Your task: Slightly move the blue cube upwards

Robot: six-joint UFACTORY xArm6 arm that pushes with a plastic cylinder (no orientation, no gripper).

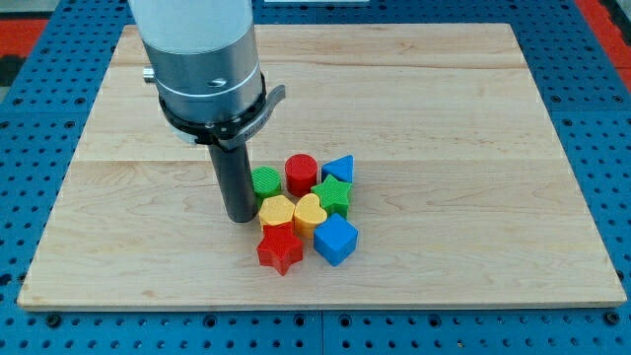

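Observation:
The blue cube point(336, 240) lies on the wooden board point(473, 118) at the lower right of a tight cluster of blocks. Around it are a yellow heart point(311, 212) to its upper left, a yellow hexagon point(277, 212) further left, a red star point(280, 248) to its left, and a green star point(334, 194) above it. A red cylinder point(301, 174), a green cylinder point(265, 182) and a blue triangular block point(339, 169) sit at the cluster's top. My tip point(240, 217) rests on the board just left of the yellow hexagon, well left of the blue cube.
The arm's grey housing point(202, 59) hangs over the board's upper left. The board lies on a blue perforated table point(601, 118).

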